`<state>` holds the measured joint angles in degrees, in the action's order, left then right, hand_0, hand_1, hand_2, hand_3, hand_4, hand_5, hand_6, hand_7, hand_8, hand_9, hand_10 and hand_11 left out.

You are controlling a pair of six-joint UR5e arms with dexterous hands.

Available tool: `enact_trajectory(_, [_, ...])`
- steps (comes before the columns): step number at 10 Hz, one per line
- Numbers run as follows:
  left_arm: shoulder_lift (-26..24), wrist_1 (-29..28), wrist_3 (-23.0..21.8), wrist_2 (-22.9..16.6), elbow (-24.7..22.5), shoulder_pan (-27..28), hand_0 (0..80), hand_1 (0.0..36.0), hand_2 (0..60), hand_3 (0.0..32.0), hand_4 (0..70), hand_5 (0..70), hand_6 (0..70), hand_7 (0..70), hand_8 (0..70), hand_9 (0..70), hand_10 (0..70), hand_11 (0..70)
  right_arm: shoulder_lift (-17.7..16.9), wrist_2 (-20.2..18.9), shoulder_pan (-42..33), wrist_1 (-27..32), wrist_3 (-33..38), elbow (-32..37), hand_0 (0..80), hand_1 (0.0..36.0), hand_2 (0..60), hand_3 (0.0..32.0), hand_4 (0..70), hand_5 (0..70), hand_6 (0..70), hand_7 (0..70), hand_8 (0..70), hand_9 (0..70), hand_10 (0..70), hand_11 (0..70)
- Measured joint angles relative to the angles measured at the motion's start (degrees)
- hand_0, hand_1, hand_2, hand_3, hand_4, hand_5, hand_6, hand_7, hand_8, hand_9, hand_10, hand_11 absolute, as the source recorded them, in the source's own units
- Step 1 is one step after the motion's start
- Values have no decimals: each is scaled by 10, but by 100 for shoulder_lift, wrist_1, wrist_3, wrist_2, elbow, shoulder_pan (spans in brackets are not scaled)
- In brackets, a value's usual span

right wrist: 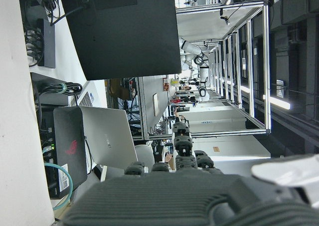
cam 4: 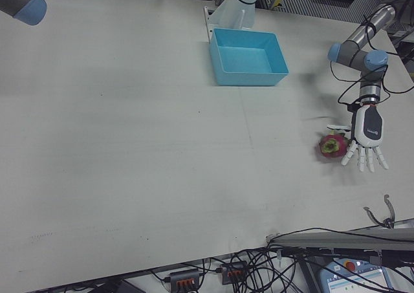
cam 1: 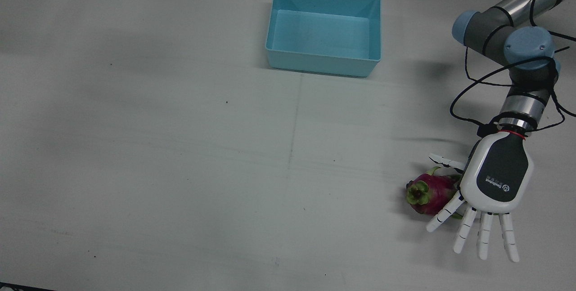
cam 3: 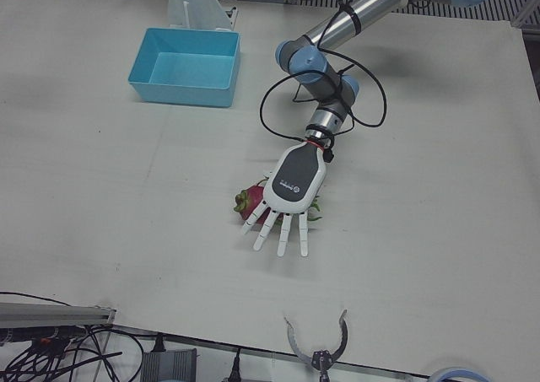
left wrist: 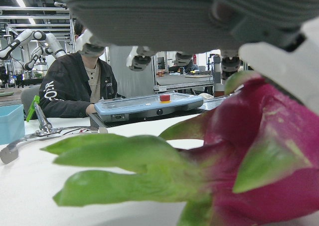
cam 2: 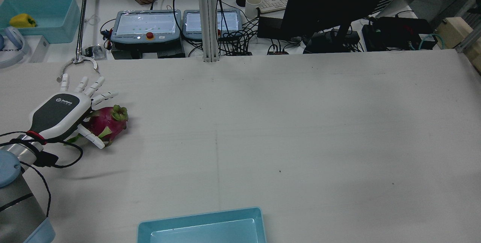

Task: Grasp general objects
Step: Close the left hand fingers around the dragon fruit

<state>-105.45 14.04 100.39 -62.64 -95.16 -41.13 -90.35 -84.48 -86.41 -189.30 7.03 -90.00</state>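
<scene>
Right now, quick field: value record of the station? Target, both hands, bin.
target: dragon fruit, lying on the table
left hand: left hand over the fruit, fingers spread, not closed on it
right hand: only its own camera shows part of it; state unclear
bin: blue bin, nothing visible inside, well away from the fruit
grasp: not yet made

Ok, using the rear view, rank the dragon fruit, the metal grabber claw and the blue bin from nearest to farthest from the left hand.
1. Dragon fruit: right beside the left hand, partly under its palm.
2. Metal grabber claw: just beyond the fingertips, at the table's far edge.
3. Blue bin: far off toward the middle, at the view's bottom edge.
</scene>
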Motion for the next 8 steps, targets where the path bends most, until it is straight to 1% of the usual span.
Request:
enact_trajectory(1, [-5, -22, 23, 2, 33, 0, 372, 31, 19, 280, 0, 117, 0, 33, 107, 0, 0, 0, 0, -1, 1, -1, 0, 0, 0, 0, 0, 0, 0, 0, 0, 0, 0, 0, 0, 0])
enact_trajectory(2, [-4, -35, 33, 4, 51, 3, 367, 28, 19, 286, 0, 157, 0, 26, 105, 0, 0, 0, 0, 0, 1, -1, 0, 0, 0, 0, 0, 0, 0, 0, 0, 0, 0, 0, 0, 0])
enact_trajectory(3, [-5, -49, 40, 5, 60, 6, 344, 20, 20, 278, 2, 235, 0, 17, 101, 0, 0, 0, 0, 1, 1, 1, 0, 0, 0, 0, 0, 0, 0, 0, 0, 0, 0, 0, 0, 0])
enact_trajectory(4, [-7, -63, 46, 3, 64, 19, 315, 9, 20, 158, 63, 317, 0, 27, 97, 0, 0, 0, 0, 2, 0, 1, 1, 0, 0, 0, 0, 0, 0, 0, 0, 0, 0, 0, 0, 0])
enact_trajectory(5, [-9, -85, 72, 3, 69, 33, 282, 1, 23, 56, 119, 365, 0, 35, 94, 0, 0, 0, 0, 2, -3, 3, 1, 0, 0, 0, 0, 0, 0, 0, 0, 0, 0, 0, 0, 0])
enact_trajectory(6, [-10, -123, 141, 1, 72, 43, 240, 0, 18, 0, 181, 435, 0, 47, 90, 0, 0, 0, 0, 2, -5, 3, 1, 0, 0, 0, 0, 0, 0, 0, 0, 0, 0, 0, 0, 0])
enact_trajectory(7, [-10, -161, 206, 0, 74, 54, 201, 0, 13, 0, 214, 477, 1, 56, 87, 0, 0, 0, 0, 2, -4, 1, 1, 0, 0, 0, 0, 0, 0, 0, 0, 0, 0, 0, 0, 0])
enact_trajectory(8, [-10, -182, 247, -2, 75, 67, 169, 0, 13, 0, 251, 561, 15, 69, 85, 0, 0, 0, 0, 2, -4, 0, 1, 0, 0, 0, 0, 0, 0, 0, 0, 0, 0, 0, 0, 0])
